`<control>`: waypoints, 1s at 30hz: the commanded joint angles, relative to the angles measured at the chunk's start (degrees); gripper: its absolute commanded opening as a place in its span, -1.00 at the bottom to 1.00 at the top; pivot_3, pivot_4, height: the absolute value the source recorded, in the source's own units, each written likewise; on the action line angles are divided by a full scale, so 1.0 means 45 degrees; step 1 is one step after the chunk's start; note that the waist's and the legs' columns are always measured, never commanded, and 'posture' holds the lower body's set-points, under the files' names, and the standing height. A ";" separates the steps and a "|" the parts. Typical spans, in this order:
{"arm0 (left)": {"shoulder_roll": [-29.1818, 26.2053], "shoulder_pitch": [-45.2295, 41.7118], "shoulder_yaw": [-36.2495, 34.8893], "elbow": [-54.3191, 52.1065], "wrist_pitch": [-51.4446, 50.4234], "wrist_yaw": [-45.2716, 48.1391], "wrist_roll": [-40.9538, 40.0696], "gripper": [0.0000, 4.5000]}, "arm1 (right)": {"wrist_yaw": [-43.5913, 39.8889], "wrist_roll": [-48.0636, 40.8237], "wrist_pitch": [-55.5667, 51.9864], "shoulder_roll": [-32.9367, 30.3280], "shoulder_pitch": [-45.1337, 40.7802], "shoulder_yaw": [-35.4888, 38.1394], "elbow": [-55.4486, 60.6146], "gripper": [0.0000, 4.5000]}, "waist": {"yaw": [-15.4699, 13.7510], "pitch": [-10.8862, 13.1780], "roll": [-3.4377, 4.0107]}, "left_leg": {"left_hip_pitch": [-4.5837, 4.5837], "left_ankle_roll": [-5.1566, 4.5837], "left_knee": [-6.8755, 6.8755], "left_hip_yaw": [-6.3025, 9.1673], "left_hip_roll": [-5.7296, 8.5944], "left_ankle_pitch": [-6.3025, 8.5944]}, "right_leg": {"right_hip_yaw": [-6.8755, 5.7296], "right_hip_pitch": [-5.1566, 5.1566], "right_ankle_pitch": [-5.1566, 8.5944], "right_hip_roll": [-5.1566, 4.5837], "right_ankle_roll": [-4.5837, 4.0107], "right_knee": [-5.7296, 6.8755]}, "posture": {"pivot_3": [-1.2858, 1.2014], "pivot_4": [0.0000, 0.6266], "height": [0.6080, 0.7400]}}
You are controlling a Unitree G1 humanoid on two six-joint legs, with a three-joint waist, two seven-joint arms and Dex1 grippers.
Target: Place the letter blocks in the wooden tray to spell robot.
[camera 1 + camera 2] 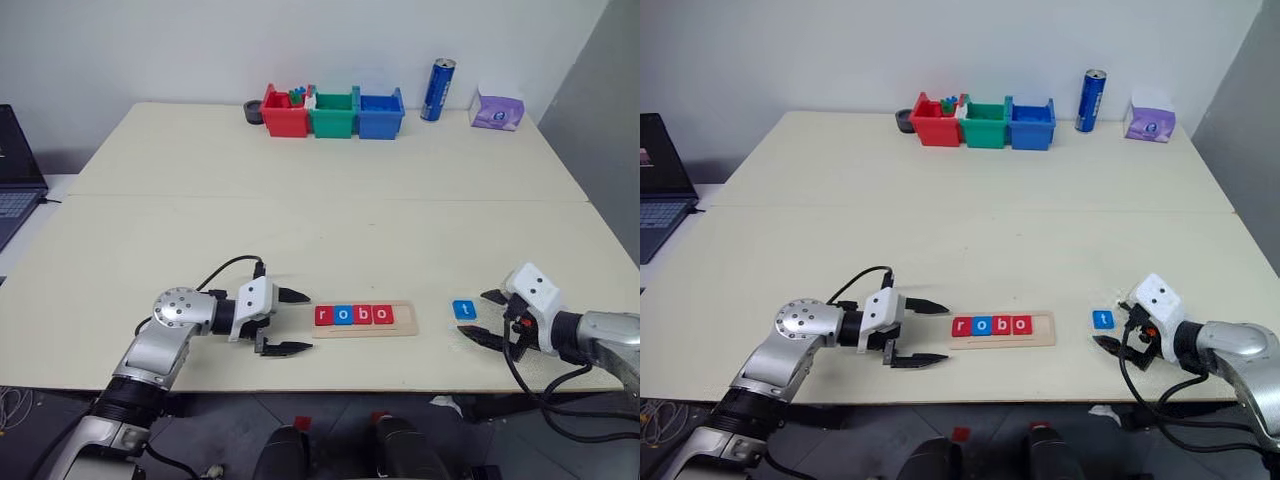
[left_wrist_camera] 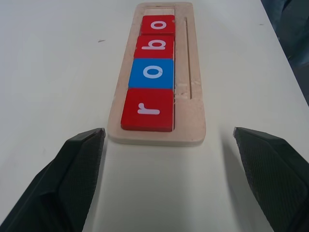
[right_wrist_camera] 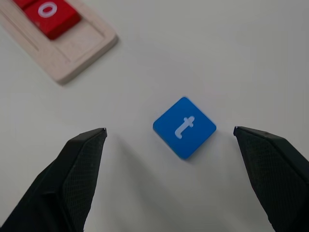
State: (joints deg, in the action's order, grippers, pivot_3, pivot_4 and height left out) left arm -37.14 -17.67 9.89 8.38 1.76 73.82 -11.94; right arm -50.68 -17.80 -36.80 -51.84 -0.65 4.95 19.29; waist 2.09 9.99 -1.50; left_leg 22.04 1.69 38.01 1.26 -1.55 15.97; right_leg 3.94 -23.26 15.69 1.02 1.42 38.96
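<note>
- On the table (image 1: 330, 230), at six o'clock, the tray (image 1: 400, 327) holds four blocks (image 1: 352, 316) spelling "robo".
- Left gripper (image 1: 288, 322), at the tray's nine o'clock, spread, empty.
- Right gripper (image 1: 488, 320), spread, empty, flanks the "t" (image 1: 464, 310) at the tray's three o'clock.

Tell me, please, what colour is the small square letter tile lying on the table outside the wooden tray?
Blue, with a white t; the right wrist view shows it best.
</note>
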 commanded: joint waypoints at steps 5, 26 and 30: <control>-0.0042 0.0123 0.0014 -0.0464 0.0206 -0.0042 0.0006 1.00 | -0.1444 0.1074 0.2696 -0.0328 -0.1834 -0.1229 -0.2375 0.99 | -0.0021 0.0002 0.0000 | 0.0001 0.0001 0.0004 0.0003 -0.0004 0.0000 | -0.0001 0.0000 -0.0001 0.0003 0.0000 0.0004 | 0.03 -0.52 1.00; -0.0112 0.0287 -0.0013 -0.0689 0.0048 -0.0196 0.0026 1.00 | -0.2610 0.0525 0.1971 0.0071 -0.3094 -0.1948 -0.2047 -0.35 | -0.0059 0.0003 -0.0001 | 0.0003 0.0001 0.0005 0.0020 -0.0011 0.0000 | -0.0004 0.0001 -0.0017 -0.0013 -0.0028 0.0008 | 0.03 -0.52 1.00; -0.0089 0.0199 0.0021 -0.0707 -0.0005 -0.0207 0.0053 1.00 | -0.2739 0.0942 0.1660 -0.0051 -0.3375 -0.2805 -0.0815 -0.35 | -0.0053 0.0004 0.0001 | 0.0002 0.0001 0.0005 0.0028 -0.0011 0.0000 | -0.0006 0.0000 -0.0013 -0.0012 -0.0021 0.0009 | 0.03 -0.52 1.00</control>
State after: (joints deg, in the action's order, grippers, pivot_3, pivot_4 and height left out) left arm -37.06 -16.17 10.24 7.06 1.60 73.11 -11.56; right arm -62.45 -14.24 -28.69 -51.26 -14.47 -6.95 12.17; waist 1.85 10.01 -1.50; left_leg 22.05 1.70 38.04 1.39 -1.61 15.97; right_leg 3.92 -23.26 15.64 0.97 1.33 39.01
